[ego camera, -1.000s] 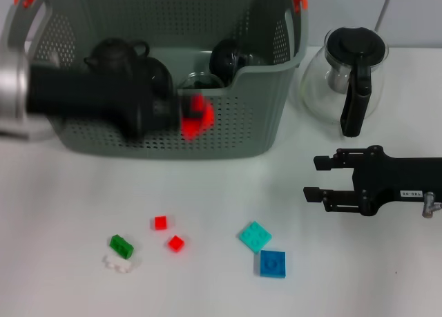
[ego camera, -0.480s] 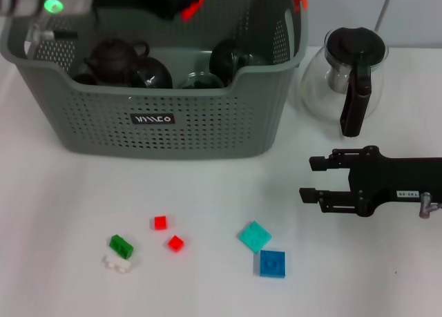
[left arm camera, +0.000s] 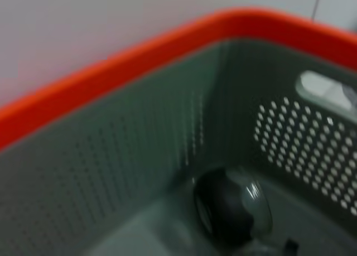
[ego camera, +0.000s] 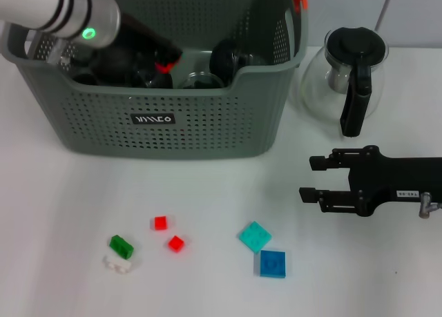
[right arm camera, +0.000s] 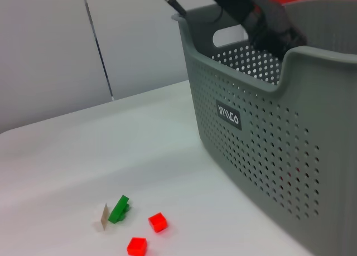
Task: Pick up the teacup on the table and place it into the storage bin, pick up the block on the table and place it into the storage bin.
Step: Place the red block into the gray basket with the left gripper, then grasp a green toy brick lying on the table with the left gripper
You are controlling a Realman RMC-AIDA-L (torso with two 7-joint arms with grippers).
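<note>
Left gripper inside grey storage bin (ego camera: 207, 123), holding red block; right gripper (ego camera: 312, 177) spread, beside glass pot (ego camera: 349, 79).

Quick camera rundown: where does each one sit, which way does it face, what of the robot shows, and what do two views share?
Head: on the robot's head, looking forward and down at the table; shows the left gripper reaching into the storage bin and the right gripper over the table near the glass pot.
Left wrist: inside the storage bin, facing its wall and orange rim; no fingers visible.
Right wrist: low over the table, facing the storage bin side-on; shows the left arm.
Shared: head and right wrist both show the green block.
</note>
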